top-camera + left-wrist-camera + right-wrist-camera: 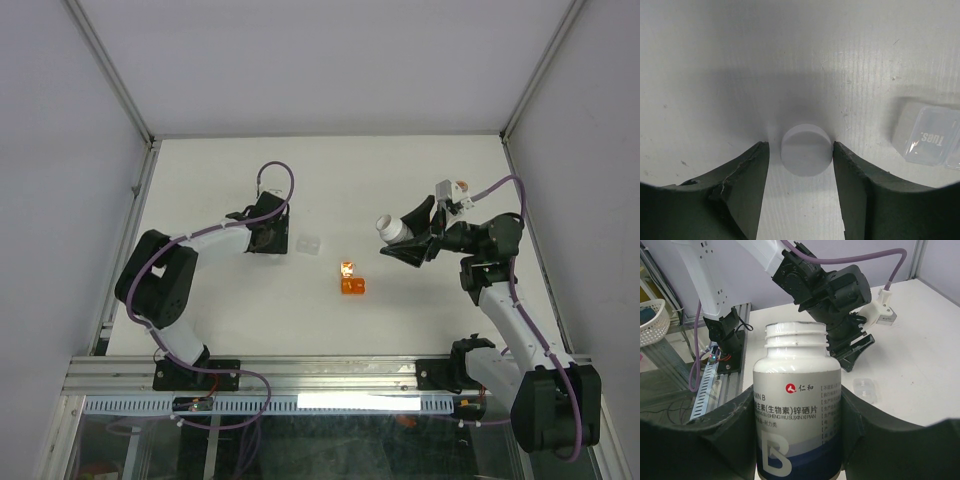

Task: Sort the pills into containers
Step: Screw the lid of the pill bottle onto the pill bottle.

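My right gripper (412, 235) is shut on a white bottle (796, 405) with a grey and dark blue label. It holds the bottle off the table, uncapped, mouth toward the middle. A round white cap (806, 156) lies on the table between the fingers of my left gripper (800, 145). The right finger touches the cap; a narrow gap remains at the left finger, so the gripper is open. A stubby translucent orange pill box lies mid-table, with a small bright orange-tan bit (347, 268) just beyond it. Whether that bit is a pill I cannot tell.
A clear pill box (927, 135) marked "Tues." lies just right of my left gripper; the pill box (308, 244) sits left of the orange one. White walls with metal posts enclose the table. An aluminium rail (320, 372) runs along the near edge.
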`<state>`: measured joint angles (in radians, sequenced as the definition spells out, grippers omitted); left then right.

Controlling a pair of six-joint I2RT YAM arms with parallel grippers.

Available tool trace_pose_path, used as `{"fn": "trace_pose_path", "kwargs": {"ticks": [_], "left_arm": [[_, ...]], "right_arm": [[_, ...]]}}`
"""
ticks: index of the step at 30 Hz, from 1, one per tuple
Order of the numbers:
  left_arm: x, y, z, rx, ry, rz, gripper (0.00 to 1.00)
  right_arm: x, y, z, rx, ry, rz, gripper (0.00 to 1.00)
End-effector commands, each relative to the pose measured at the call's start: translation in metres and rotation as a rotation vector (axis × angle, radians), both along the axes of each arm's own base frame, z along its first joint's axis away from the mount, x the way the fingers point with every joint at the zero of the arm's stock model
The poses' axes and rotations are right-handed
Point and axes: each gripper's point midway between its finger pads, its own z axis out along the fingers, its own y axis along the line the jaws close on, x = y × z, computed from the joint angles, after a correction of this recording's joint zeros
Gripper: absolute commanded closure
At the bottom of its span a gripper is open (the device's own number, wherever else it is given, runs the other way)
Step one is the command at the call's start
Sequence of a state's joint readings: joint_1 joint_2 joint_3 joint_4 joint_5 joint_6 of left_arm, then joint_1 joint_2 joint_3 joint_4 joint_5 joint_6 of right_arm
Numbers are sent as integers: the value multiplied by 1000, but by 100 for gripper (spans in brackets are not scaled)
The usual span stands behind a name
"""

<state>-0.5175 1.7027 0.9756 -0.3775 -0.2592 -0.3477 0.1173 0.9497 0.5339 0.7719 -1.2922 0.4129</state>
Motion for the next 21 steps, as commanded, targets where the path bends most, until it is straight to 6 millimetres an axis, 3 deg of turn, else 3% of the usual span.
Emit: {"fn": "trace_pose_path", "kwargs": {"ticks": [1, 9, 15, 18, 21], "left_arm": [[11, -9, 9, -7, -27, -29, 46], [11, -9, 6, -1, -18, -33, 51], [9, -13, 9, -20, -17, -47, 66], [9, -17, 23, -54, -44, -52, 72], [7, -29, 49, -142, -100, -81, 74]], "right_arm": [[1, -1, 18, 6, -64, 3, 100], [1, -1, 18, 5, -63, 1, 100], [1, -2, 17, 4, -63, 0, 100], [2, -2, 15, -3, -66, 0, 100], [3, -3, 10, -21, -75, 4, 100]]}}
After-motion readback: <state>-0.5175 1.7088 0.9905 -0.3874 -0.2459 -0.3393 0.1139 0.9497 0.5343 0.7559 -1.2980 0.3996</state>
